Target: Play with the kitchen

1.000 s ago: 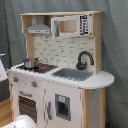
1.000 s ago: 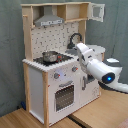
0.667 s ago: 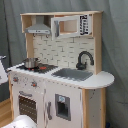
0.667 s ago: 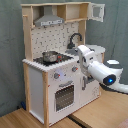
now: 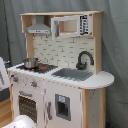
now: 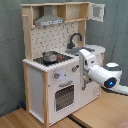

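Note:
The kitchen [image 5: 60, 75] is a white and light-wood toy, seen in both exterior views. It has a grey range hood [image 5: 39, 30], a microwave cabinet [image 5: 70, 26], a black faucet [image 5: 84, 59], a grey sink [image 5: 72, 74] and a stove with a metal pot [image 5: 31, 63]. The windowed oven door [image 6: 64, 96] sits low on the front. In the second exterior view my white arm [image 6: 102, 74] reaches in from the second exterior view's right. My gripper [image 6: 83, 80] hangs close to the kitchen [image 6: 50, 75] front, beside the counter's corner. Nothing shows in its grasp.
The upper cabinet door [image 6: 97, 11] stands swung open in the second exterior view. A grey curtain hangs behind the kitchen. The floor [image 6: 50, 120] is light wood. A white part of the arm [image 5: 3, 72] shows at the first exterior view's left edge.
In the second exterior view my arm has come down and nearer the kitchen's front, from counter height to just below it. The kitchen itself has not changed.

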